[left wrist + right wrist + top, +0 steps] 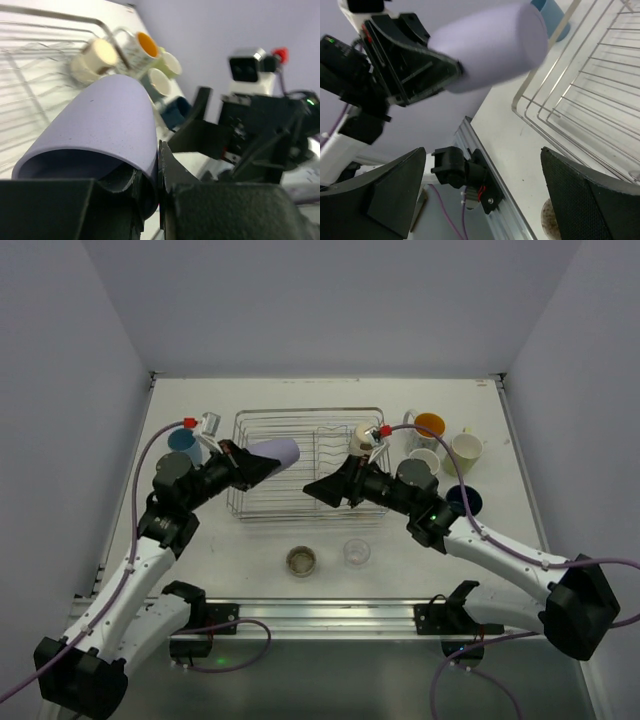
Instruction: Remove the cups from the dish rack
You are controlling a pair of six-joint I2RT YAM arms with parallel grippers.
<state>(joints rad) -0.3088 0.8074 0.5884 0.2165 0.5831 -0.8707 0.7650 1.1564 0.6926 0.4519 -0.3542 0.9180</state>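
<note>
The silver wire dish rack (310, 465) sits mid-table. My left gripper (252, 468) is shut on the rim of a lavender cup (277, 452) and holds it on its side, above the rack's left end. The left wrist view shows one finger inside the cup (105, 125) and one outside, with the gripper (159, 165) clamped on the wall. A cream cup (364, 437) rests at the rack's right end. My right gripper (325, 490) is open and empty over the rack's front middle. The right wrist view shows its gripper (485, 190) spread wide, facing the lavender cup (495, 42).
Right of the rack stand a white mug with orange inside (428, 427), a yellow-green cup (465, 448), a white cup (424, 462) and a dark blue cup (465, 500). A teal cup (183, 445) stands left. A metallic cup (301, 561) and a clear glass (356, 553) stand in front.
</note>
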